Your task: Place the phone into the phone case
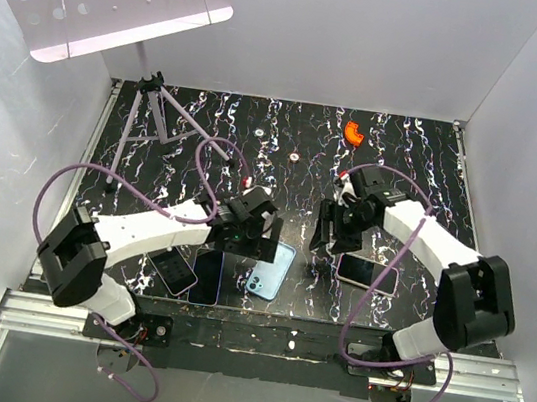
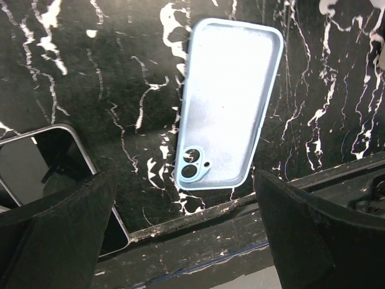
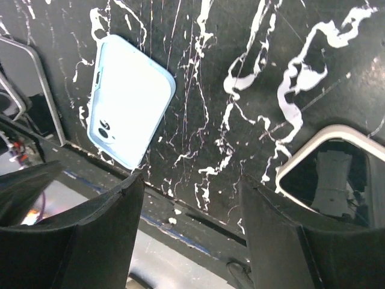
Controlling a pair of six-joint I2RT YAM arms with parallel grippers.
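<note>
The light blue phone case (image 1: 270, 269) lies flat on the black marbled table near its front edge, camera cutouts toward the front. It shows in the left wrist view (image 2: 231, 102) and the right wrist view (image 3: 129, 99). A phone (image 1: 369, 274) with a pale frame and dark screen lies to the right, also in the right wrist view (image 3: 337, 174). My left gripper (image 1: 253, 234) is open and empty just above the case (image 2: 186, 241). My right gripper (image 1: 334, 233) is open and empty, between the case and that phone (image 3: 189, 235).
Two more phones lie left of the case, one dark (image 1: 207, 276) and one with a pinkish frame (image 1: 173, 271); one shows in the left wrist view (image 2: 36, 162). A purple tripod stand (image 1: 161, 109) and an orange object (image 1: 355, 131) sit at the back. A metal rail (image 1: 257, 346) runs along the front.
</note>
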